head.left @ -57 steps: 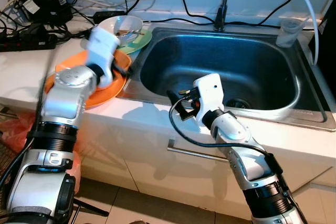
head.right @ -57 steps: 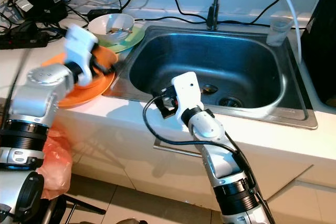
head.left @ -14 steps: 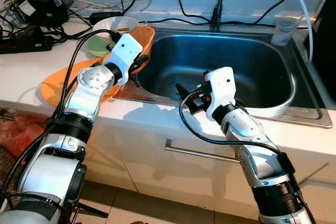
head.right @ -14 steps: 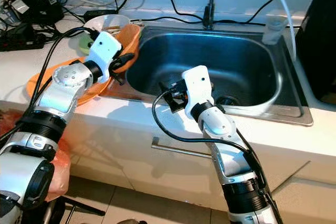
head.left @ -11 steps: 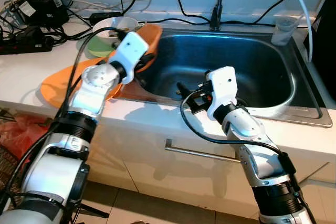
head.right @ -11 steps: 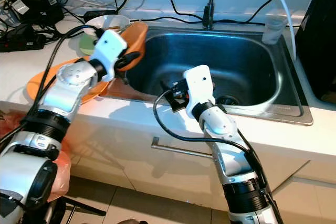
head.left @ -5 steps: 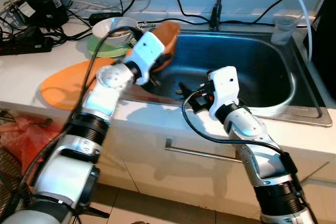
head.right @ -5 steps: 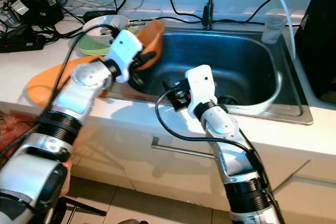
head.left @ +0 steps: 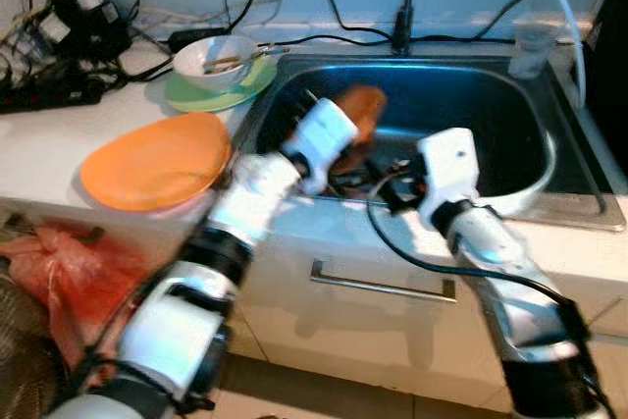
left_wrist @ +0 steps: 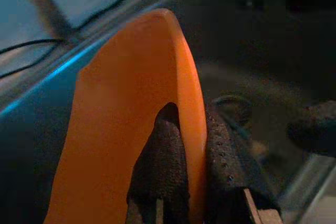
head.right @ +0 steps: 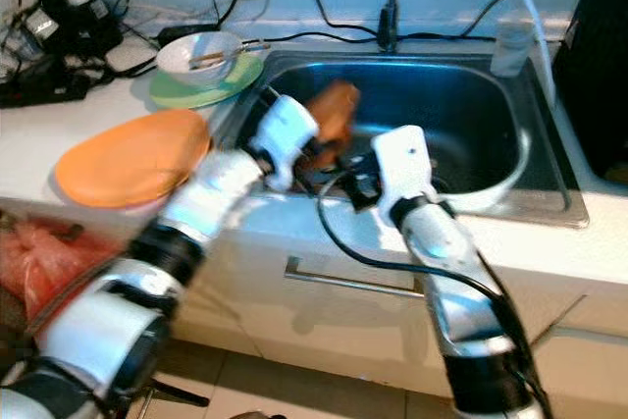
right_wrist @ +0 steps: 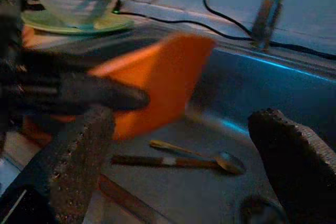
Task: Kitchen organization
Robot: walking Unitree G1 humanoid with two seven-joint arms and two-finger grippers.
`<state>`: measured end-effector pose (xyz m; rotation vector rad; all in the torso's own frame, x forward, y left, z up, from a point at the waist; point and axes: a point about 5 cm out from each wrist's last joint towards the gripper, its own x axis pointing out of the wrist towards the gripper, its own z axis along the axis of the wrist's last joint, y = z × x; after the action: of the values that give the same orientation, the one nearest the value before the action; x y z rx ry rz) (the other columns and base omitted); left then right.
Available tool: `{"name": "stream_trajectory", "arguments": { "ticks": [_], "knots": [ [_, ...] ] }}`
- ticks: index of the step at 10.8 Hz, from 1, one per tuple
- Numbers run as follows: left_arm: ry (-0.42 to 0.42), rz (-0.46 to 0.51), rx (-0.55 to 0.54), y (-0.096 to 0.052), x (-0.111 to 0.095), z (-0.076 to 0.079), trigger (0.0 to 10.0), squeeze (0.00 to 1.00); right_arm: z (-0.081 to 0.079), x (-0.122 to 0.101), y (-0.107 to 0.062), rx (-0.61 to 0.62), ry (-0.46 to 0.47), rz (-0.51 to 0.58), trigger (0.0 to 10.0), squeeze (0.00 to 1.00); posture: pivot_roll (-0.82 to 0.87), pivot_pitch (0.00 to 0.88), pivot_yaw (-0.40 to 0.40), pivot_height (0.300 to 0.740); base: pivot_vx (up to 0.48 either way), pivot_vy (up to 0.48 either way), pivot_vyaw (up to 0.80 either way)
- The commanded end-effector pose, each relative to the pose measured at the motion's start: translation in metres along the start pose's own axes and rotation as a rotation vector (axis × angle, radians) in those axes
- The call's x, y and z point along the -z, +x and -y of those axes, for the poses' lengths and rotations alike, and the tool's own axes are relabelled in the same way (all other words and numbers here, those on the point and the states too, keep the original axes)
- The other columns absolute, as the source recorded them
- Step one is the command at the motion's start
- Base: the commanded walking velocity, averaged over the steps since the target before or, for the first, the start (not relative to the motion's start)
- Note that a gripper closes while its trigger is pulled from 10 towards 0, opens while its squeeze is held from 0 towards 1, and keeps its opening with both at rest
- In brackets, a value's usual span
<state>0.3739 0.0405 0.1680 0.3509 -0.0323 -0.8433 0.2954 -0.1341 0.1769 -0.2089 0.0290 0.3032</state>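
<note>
My left gripper [head.left: 339,152] is shut on the rim of an orange plate [head.left: 359,113], held tilted on edge inside the steel sink [head.left: 491,110]. In the left wrist view both black fingers [left_wrist: 164,153] pinch the plate [left_wrist: 121,124]. My right gripper [head.left: 391,182] hovers open over the sink's front part, just right of the plate, its fingers [right_wrist: 86,150] wide apart. A spoon [right_wrist: 210,157] and a dark-handled utensil [right_wrist: 144,160] lie on the sink bottom. A second orange plate [head.left: 157,159] rests on the counter.
A white bowl [head.left: 218,54] with utensils stands on a green plate [head.left: 201,97] left of the sink. The faucet [head.left: 403,7] and a clear cup [head.left: 531,44] stand behind the basin. Cables and power strips [head.left: 59,36] crowd the back left. A red bag [head.left: 59,267] hangs below the counter.
My left gripper has carried the orange plate from the sink's left rim down into the basin. The right gripper has stayed near the front of the sink. The camera has shifted slightly.
</note>
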Motion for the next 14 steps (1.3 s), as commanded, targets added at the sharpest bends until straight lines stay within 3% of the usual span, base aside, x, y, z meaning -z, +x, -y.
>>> {"name": "stream_trajectory", "arguments": {
  "ticks": [1, 3, 6, 8, 10, 14],
  "knots": [
    [0.032, 0.042, -0.01, 0.007, -0.014, -0.002, 0.0, 0.0, 0.01, -0.005, -0.009, 0.05, -0.008, 0.0, 10.0, 0.45, -0.28, 0.0, 0.163, 0.74, 0.0, 0.0, 0.0],
    [0.006, 0.008, 0.002, 0.016, -0.01, 0.008, 0.0, 0.0, 0.019, -0.009, -0.024, 0.09, -0.02, -0.012, 10.0, 0.46, -0.33, 0.0, 0.163, 0.74, 0.0, 0.0, 0.0],
    [0.028, -0.031, -0.016, 0.018, -0.01, 0.004, 0.0, 0.0, 0.022, -0.018, -0.041, 0.106, -0.009, -0.043, 10.0, 0.45, -0.36, 0.0, 0.165, 0.74, 0.0, 0.0, 0.0],
    [0.031, -0.06, -0.078, 0.014, -0.006, -0.006, 0.0, 0.0, 0.015, -0.018, -0.045, 0.077, 0.054, -0.063, 10.0, 0.45, -0.35, 0.0, 0.155, 0.74, 0.0, 0.0, 0.0],
    [0.001, -0.163, -0.218, -0.002, 0.018, -0.024, 0.0, 0.0, 0.0, -0.029, -0.043, -0.018, 0.093, -0.046, 10.0, 0.45, -0.37, 0.0, 0.138, 0.74, 0.0, 0.0, 0.0],
    [0.039, -0.22, -0.218, -0.006, 0.025, -0.026, 0.0, 0.0, -0.017, -0.043, -0.05, -0.114, 0.127, -0.022, 10.0, 0.45, -0.39, 0.0, 0.12, 0.74, 0.0, 0.0, 0.0]
  ]
}}
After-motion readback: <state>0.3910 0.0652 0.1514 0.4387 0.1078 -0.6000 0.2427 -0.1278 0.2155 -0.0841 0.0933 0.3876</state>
